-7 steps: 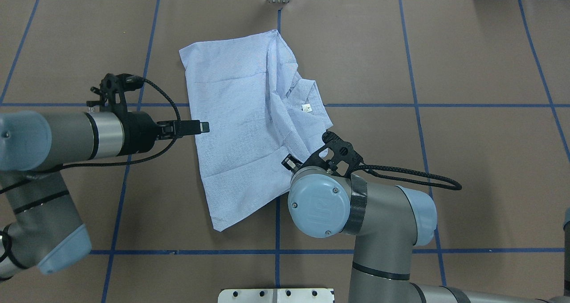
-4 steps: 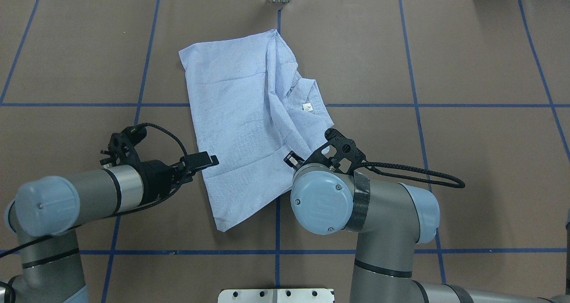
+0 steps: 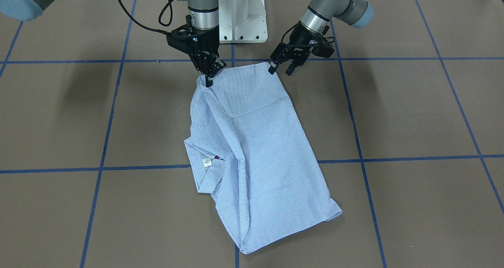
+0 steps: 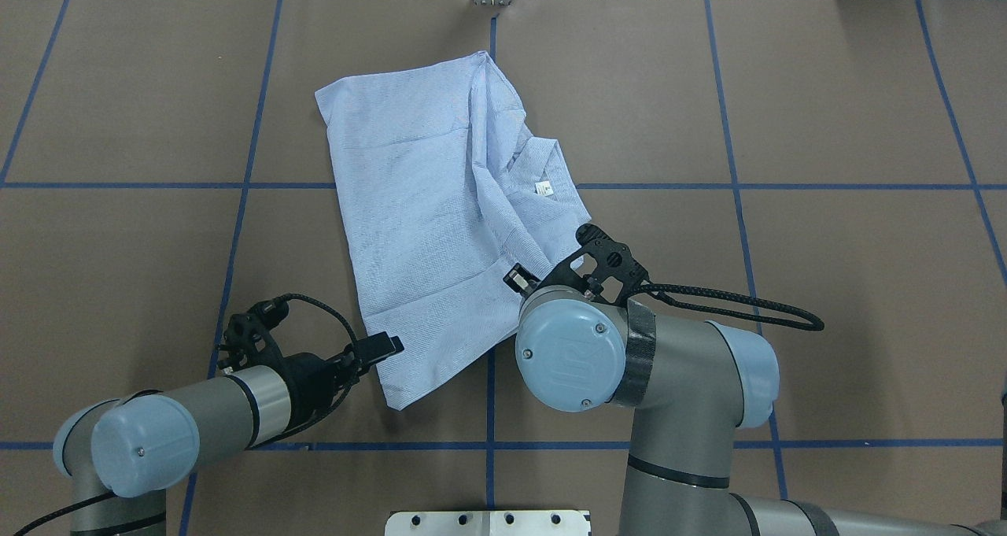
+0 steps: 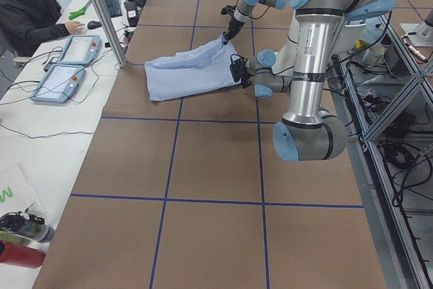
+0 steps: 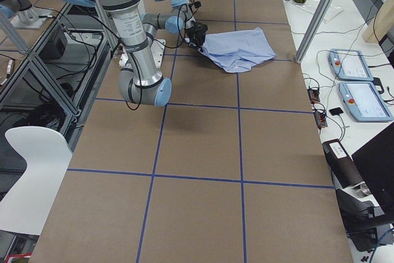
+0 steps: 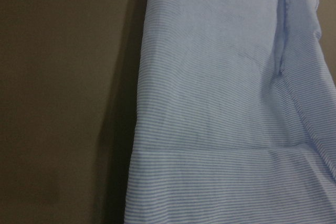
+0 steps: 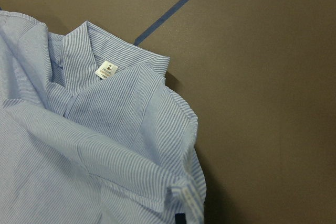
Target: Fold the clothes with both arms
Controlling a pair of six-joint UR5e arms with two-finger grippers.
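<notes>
A: The shirt (image 4: 425, 205) — what is it?
B: Thin woven cloth, matt, softly creased; its label (image 8: 106, 70) is smooth white fabric.
A: And the counter (image 4: 850, 300)?
B: Matt brown paper-like covering, blue tape (image 4: 787, 186) slightly glossy.
A: The right arm (image 4: 684, 398)?
B: Satin grey metal tube, smooth blue plastic cap (image 4: 566, 359) — braided black cable (image 4: 818, 324).

Pale-blue striped shirt (image 4: 425, 229), partly folded, one corner lifted

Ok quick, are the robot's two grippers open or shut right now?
Left gripper: open, holding nothing, beside the light blue-and-white striped shirt corner.
Right gripper: closed on that shirt's edge.
</notes>
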